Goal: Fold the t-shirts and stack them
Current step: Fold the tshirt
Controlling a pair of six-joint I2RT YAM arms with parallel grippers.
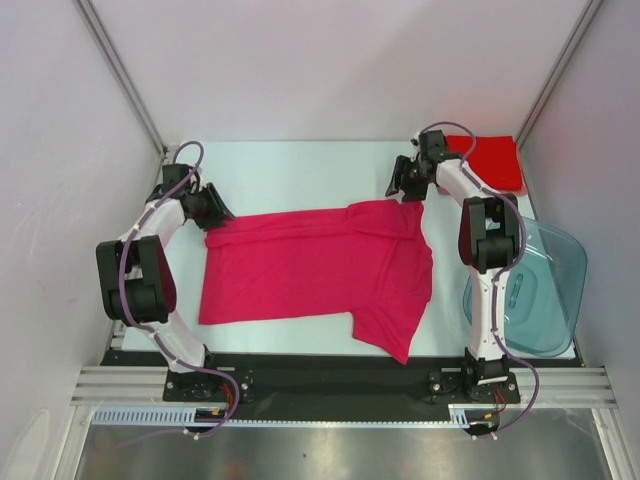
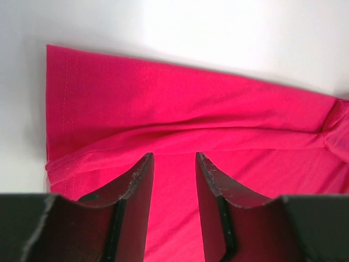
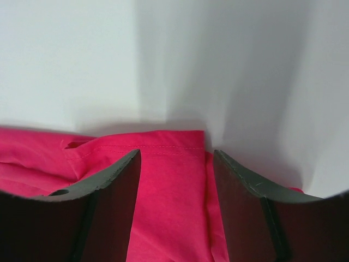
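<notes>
- A magenta t-shirt (image 1: 310, 265) lies spread flat on the white table (image 1: 300, 165), hem to the left and sleeves to the right. One sleeve points toward the near edge.
- Right of the magenta t-shirt sits a translucent tub (image 1: 555, 290).
- A thin strip of bare table runs along the shirt's near side; a wider one lies beyond its far side.
- At its far left corner the left gripper (image 2: 174, 158) hovers, jaws apart, pinching nothing.
- Over its far sleeve hem the right gripper (image 3: 175, 154) gapes wide, holding nothing.
- Farther right lies a folded red t-shirt (image 1: 492, 160).
</notes>
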